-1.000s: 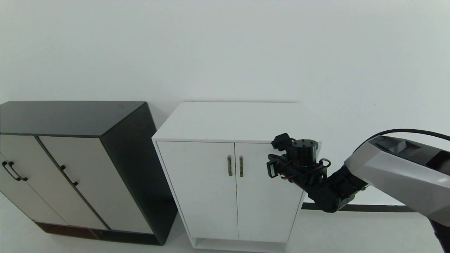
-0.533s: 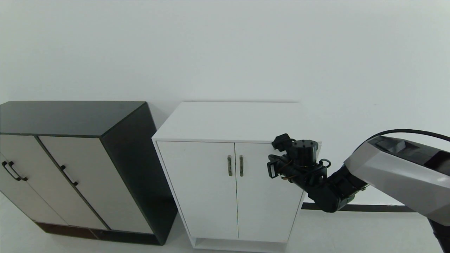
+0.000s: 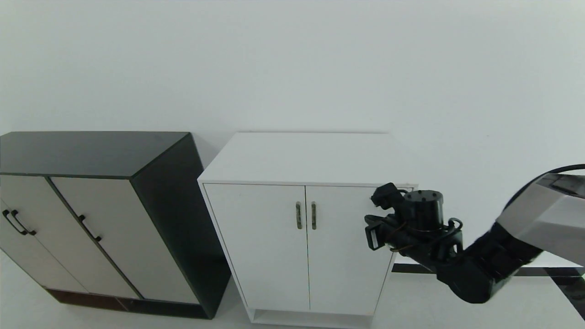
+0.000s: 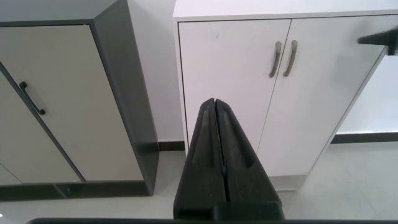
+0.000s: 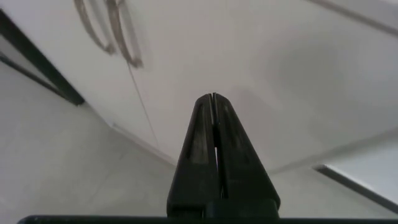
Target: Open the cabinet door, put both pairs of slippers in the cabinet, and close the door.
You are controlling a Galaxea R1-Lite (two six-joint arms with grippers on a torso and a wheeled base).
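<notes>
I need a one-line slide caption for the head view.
Right gripper in front of the white cabinet, both doors shut; a dark cabinet stands at its left.

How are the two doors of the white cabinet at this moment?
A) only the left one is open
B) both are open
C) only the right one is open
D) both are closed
D: on the white cabinet, both doors lie flush with the front, and their handles stand side by side at the middle seam.

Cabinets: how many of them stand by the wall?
2. The dark cabinet stands on the left; the white cabinet, shut, stands close beside it on the right. Others may lie outside the view.
</notes>
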